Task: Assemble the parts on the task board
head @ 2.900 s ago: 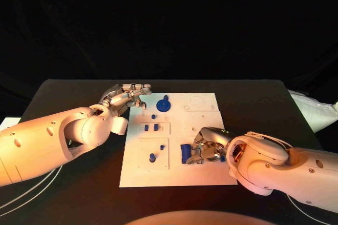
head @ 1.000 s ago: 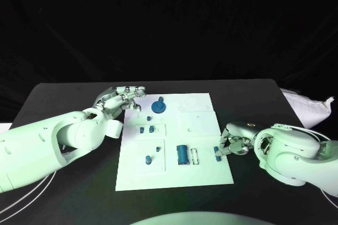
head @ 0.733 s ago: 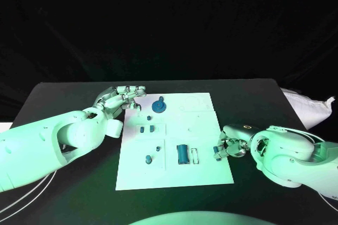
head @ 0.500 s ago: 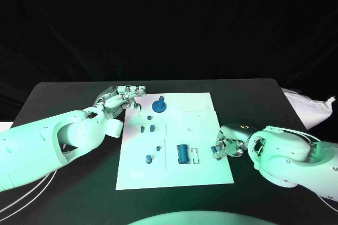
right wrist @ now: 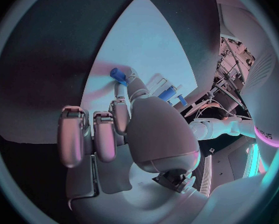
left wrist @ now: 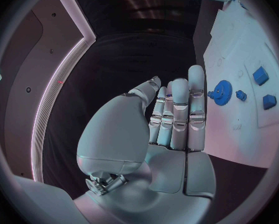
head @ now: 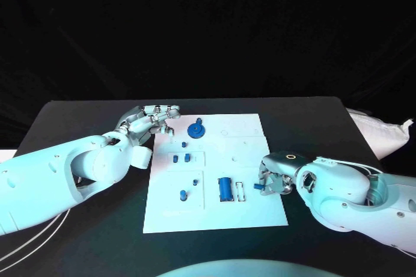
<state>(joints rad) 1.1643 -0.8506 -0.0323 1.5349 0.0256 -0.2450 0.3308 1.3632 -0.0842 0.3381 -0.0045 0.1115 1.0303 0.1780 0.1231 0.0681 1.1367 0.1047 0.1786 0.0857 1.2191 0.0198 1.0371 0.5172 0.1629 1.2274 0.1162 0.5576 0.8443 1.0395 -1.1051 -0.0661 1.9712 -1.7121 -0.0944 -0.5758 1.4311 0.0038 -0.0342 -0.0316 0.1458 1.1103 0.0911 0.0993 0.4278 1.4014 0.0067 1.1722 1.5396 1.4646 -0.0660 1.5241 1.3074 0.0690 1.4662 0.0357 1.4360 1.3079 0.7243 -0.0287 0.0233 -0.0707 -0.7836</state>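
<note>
Two silver many-fingered hands work at the flat white task board (head: 217,220) lying on the black desk (head: 78,118). At the board's right edge the right hand (head: 276,182) pinches a small blue peg-like part (head: 259,185) between thumb and a fingertip, its other fingers curled loosely beside; the right wrist view shows the same part (right wrist: 117,75) held just above or against the board's surface, and I cannot tell which. Just inward of it on the board lies a blue cylinder part (head: 225,189) in its slot, with a pale narrow slot (head: 240,191) beside it. Further along, toward the board's far end, stands a blue toothed gear part (head: 198,130). Beside that far left corner the left hand (head: 151,119) hovers with fingers straight, close together and holding nothing. The pinched part looks light, rigid and smooth, so it probably slips or twists easily; holding it by its middle, with the end free, should let it seat cleanly.
</note>
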